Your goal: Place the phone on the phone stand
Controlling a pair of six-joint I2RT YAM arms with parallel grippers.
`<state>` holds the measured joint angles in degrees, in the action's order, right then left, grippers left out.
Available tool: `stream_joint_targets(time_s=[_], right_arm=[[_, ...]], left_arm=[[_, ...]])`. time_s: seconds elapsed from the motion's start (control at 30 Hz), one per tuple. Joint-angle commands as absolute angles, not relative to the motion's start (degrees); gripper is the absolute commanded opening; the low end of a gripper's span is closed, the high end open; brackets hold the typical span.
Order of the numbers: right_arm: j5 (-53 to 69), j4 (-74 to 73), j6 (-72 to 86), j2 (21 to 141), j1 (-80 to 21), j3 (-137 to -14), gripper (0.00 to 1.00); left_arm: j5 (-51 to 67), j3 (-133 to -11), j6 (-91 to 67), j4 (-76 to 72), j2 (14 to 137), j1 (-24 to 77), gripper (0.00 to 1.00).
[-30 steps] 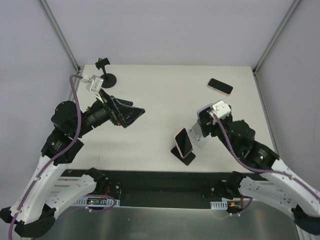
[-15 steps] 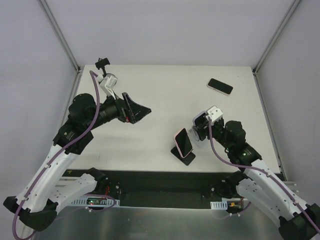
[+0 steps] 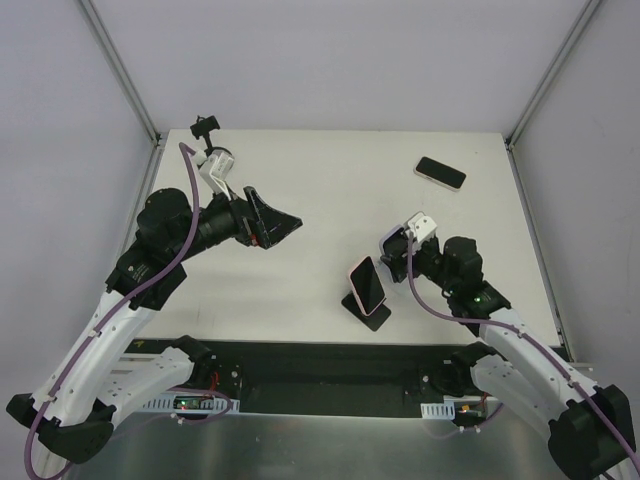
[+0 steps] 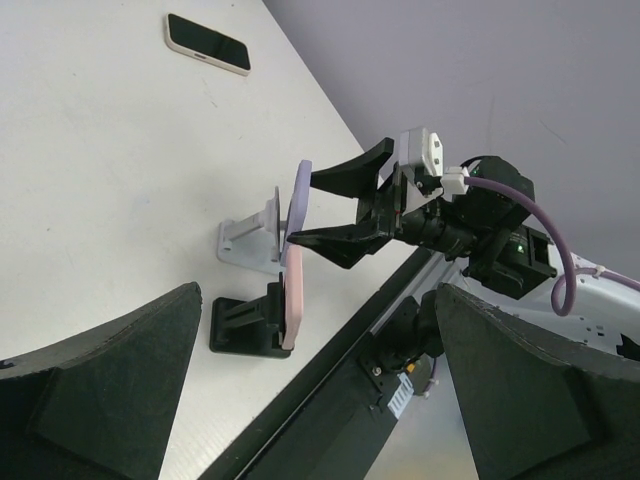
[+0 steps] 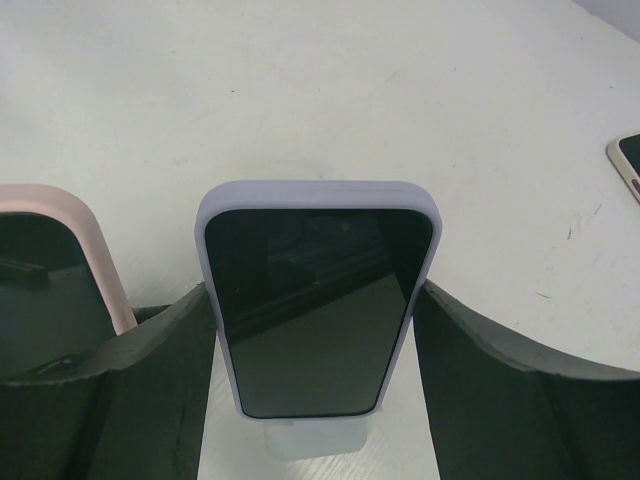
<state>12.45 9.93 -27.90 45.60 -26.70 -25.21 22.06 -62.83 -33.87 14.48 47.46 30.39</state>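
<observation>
Glossy phone screen (matt case)
</observation>
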Motion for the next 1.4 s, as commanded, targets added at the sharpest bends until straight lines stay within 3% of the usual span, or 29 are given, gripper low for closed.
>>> stream_joint_targets(time_s=[0.0,1.1,1.2,1.37], right_arm=[[13.2,17.8,-30.4,45.4,-26.5,-25.1,0.00],[18.5,20.7,-29.3,51.2,-23.6,-25.9,0.00],[18.4,21.2,-29.2,51.5,-23.7,-25.8,0.03],[17.9,21.7,-28.9,52.2,-23.6,-25.8,0.19]], left_arm=[[23.4,-63.1,-33.7,13.0,47.1,30.5,0.99],[25.3,-63.7,-33.0,13.1,48.1,30.5,0.99],[25.4,-63.5,-33.0,13.1,48.1,30.4,0.99],[25.5,-63.6,-33.0,13.1,48.0,30.4,0.99]])
